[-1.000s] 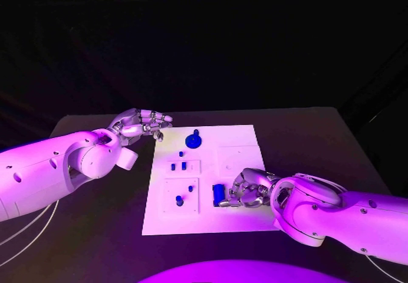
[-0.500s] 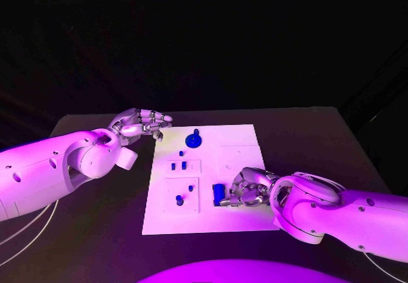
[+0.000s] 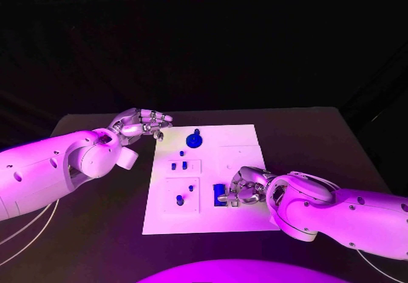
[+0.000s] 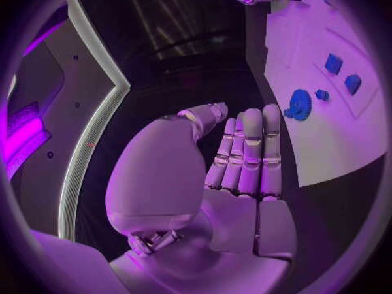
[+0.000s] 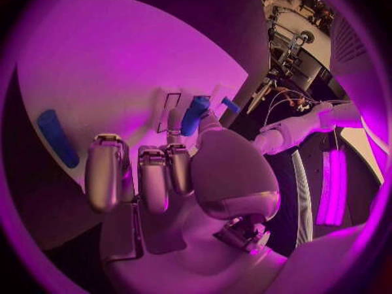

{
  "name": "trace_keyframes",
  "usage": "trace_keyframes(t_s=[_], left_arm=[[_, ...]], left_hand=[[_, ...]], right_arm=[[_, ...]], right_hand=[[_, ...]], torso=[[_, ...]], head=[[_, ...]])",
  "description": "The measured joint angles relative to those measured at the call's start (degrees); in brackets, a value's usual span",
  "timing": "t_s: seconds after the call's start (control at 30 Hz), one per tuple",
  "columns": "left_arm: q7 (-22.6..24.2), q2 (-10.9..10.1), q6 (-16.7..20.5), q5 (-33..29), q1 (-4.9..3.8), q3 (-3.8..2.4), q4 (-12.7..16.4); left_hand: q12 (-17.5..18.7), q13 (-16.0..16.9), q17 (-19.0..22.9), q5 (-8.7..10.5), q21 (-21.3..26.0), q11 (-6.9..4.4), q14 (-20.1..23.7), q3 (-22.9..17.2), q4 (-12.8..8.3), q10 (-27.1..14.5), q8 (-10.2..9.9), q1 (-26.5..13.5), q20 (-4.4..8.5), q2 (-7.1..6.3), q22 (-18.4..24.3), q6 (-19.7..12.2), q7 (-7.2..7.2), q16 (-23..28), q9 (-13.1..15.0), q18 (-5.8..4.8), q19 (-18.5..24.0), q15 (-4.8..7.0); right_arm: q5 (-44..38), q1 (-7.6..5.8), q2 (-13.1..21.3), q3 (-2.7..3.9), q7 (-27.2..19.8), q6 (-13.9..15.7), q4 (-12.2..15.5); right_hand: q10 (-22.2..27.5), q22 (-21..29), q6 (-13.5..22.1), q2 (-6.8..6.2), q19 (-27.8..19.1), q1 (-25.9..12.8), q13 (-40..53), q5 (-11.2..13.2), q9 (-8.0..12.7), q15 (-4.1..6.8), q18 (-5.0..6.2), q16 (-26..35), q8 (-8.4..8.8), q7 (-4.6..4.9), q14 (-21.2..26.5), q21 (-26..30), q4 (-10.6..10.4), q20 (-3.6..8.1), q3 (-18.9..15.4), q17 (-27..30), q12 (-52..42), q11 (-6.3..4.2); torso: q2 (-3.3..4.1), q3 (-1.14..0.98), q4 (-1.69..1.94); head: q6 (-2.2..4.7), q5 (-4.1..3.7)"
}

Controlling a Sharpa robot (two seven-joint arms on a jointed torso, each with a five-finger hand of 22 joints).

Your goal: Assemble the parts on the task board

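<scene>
The white task board (image 3: pixel 242 150) lies mid-table. My right hand (image 3: pixel 244 187) rests on its near right part. In the right wrist view its thumb and a finger are close to a blue part (image 5: pixel 195 114), which stands beside the fingers in the head view (image 3: pixel 219 193). Another long blue part (image 5: pixel 57 138) lies flat on the board (image 5: pixel 106 59) near the other fingers. A blue gear (image 3: pixel 194 140) sits at the board's far edge. My left hand (image 3: pixel 140 124) hovers off the far left corner, fingers nearly straight, holding nothing (image 4: pixel 245 157).
Small blue pieces (image 3: pixel 177 167) stand in the left panel, with two more (image 3: pixel 179 200) in the panel nearer me. The gear (image 4: pixel 300 104) and small pieces (image 4: pixel 333 63) lie close beside my left hand. Black table (image 3: pixel 315 141) surrounds the board.
My right arm has edged slightly left, but the hand has stayed beside the blue part. The left hand has not moved.
</scene>
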State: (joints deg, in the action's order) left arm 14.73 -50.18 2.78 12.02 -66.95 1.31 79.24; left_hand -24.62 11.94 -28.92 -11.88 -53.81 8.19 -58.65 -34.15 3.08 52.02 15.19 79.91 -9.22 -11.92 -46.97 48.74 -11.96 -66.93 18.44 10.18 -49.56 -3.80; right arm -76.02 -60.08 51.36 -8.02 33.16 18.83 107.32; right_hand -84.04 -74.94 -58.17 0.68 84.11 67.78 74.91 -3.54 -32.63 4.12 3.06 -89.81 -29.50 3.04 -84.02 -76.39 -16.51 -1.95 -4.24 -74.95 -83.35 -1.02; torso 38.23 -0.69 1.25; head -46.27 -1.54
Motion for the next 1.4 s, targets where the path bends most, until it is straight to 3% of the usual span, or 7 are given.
trace_keyframes(t_s=[0.23, 0.43, 0.5, 0.63, 0.97, 1.27, 1.4], left_arm=[[0.0, -0.05, 0.0, 0.0, 0.0, 0.0, 0.0], [0.0, -0.06, 0.0, 0.0, 0.0, 0.02, -0.06], [0.0, -0.06, 0.0, -0.05, 0.0, 0.03, -0.08], [0.05, -0.02, 0.0, -0.41, 0.0, 0.07, -0.11], [0.28, -0.48, 0.0, -1.47, 0.03, 0.29, 0.38], [0.44, -0.61, 0.01, -1.89, 0.09, 0.48, 0.62], [0.48, -0.61, 0.01, -1.98, 0.09, 0.49, 0.65]], left_hand=[[0.0, 0.0, 0.0, 0.0, 0.0, 0.0, 0.0, 0.0, 0.0, 0.0, 0.0, 0.0, 0.0, 0.0, 0.0, 0.0, 0.0, 0.0, 0.0, 0.0, 0.0, 0.0], [0.0, 0.0, 0.0, 0.0, 0.0, 0.0, 0.0, 0.0, 0.0, 0.0, 0.0, 0.0, 0.0, 0.0, 0.0, 0.0, 0.0, 0.0, 0.0, 0.0, 0.0, 0.0], [0.0, 0.0, 0.0, 0.0, 0.0, 0.0, 0.0, 0.0, 0.0, 0.0, -0.01, 0.0, 0.0, 0.0, 0.0, 0.0, 0.0, 0.0, 0.0, 0.0, 0.0, 0.0], [0.0, 0.0, 0.0, 0.0, 0.0, 0.0, 0.0, 0.0, 0.0, 0.0, -0.01, 0.0, 0.0, 0.0, -0.01, 0.0, 0.0, 0.0, 0.0, 0.0, 0.0, 0.0], [-0.24, 0.0, 0.0, 0.0, 0.0, 0.0, 0.0, 0.17, 0.17, 0.0, -0.01, 0.0, 0.0, 0.0, 0.04, -0.19, 0.2, -0.24, 0.0, 0.0, 0.0, 0.0], [-0.24, 0.0, 0.0, 0.0, 0.0, 0.0, 0.0, 0.17, 0.17, 0.0, -0.01, 0.0, 0.0, 0.0, 0.04, -0.19, 0.2, -0.23, 0.0, 0.0, 0.0, 0.0], [-0.24, 0.0, 0.0, 0.0, 0.0, 0.0, 0.0, 0.17, 0.17, 0.0, -0.01, 0.0, 0.0, 0.0, 0.04, -0.19, 0.2, -0.23, 0.0, 0.0, 0.0, 0.0]], right_arm=[[-0.1, 0.07, 1.3, 0.0, -0.46, 0.92, 0.94], [2.23, -0.27, 4.95, 0.03, -3.83, 5.61, 3.36], [3.59, -0.87, 7.08, 0.1, -5.47, 7.45, 4.31], [5.68, -1.99, 11.16, 0.25, -7.98, 8.98, 4.65], [4.51, -2.25, 18.87, 0.12, -10.4, 7.38, 4.76], [-0.16, -1.11, 19.72, -0.11, -9.92, 5.12, 5.38], [-1.48, -0.42, 19.37, 0.25, -9.41, 4.62, 5.04]], right_hand=[[0.0, 0.01, 0.46, -1.16, 0.0, 1.16, 0.01, 0.0, 0.25, 0.2, 0.0, 0.0, 0.0, -0.17, 0.2, 0.51, -0.02, 0.0, -0.69, 0.0, 0.01, 0.0], [0.01, 0.01, 4.81, -2.3, -0.26, 1.08, 0.01, 0.0, 1.31, -0.53, 0.0, 0.46, 2.59, 1.71, 0.1, 5.09, -0.24, -0.29, -1.84, 0.01, 3.81, 1.04], [0.12, 0.01, 4.94, -2.3, -0.11, 1.08, 0.01, 0.0, 1.38, -0.53, -0.01, 0.46, 2.68, 1.85, 0.1, 5.09, -0.09, -0.54, -2.0, 0.01, 3.81, 1.15], [0.01, 0.02, 5.23, -3.79, -0.11, 2.95, 0.01, 0.0, 1.69, -0.83, 0.0, 0.46, 3.56, 2.14, -0.02, 5.09, -0.09, -0.77, -2.0, 0.02, 3.81, 1.45], [0.21, 0.02, 5.23, -6.06, -0.12, 7.88, 0.02, 0.0, 2.02, -0.95, -0.01, 0.46, 4.23, 2.14, 0.1, 3.92, 0.49, -0.95, -1.75, 0.02, 3.81, 1.65], [0.21, 0.03, 4.52, -5.98, -0.11, 8.39, 0.02, 0.0, 2.02, -0.95, -0.01, 0.46, 4.23, 2.07, 0.1, 3.68, 0.16, -0.95, -1.42, 0.03, 3.8, 1.65], [0.21, 0.03, 3.4, -5.65, -0.12, 8.72, 0.03, 0.0, 2.02, -0.95, -0.01, 0.45, 4.23, 1.83, 0.1, 3.68, -0.02, -0.95, -1.24, 0.03, 4.39, 1.65]], torso=[[-0.03, 0.03, -0.05], [-0.05, 0.07, -0.08], [-0.07, 0.08, -0.12], [-0.08, 0.14, -0.18], [-0.13, 0.01, -0.23], [-0.15, -0.03, -0.22], [-0.14, -0.01, -0.19]], head=[[0.05, 0.02], [0.23, -0.14], [0.29, -0.26], [0.6, -0.85], [1.25, -2.21], [1.15, -2.78], [1.14, -2.92]])
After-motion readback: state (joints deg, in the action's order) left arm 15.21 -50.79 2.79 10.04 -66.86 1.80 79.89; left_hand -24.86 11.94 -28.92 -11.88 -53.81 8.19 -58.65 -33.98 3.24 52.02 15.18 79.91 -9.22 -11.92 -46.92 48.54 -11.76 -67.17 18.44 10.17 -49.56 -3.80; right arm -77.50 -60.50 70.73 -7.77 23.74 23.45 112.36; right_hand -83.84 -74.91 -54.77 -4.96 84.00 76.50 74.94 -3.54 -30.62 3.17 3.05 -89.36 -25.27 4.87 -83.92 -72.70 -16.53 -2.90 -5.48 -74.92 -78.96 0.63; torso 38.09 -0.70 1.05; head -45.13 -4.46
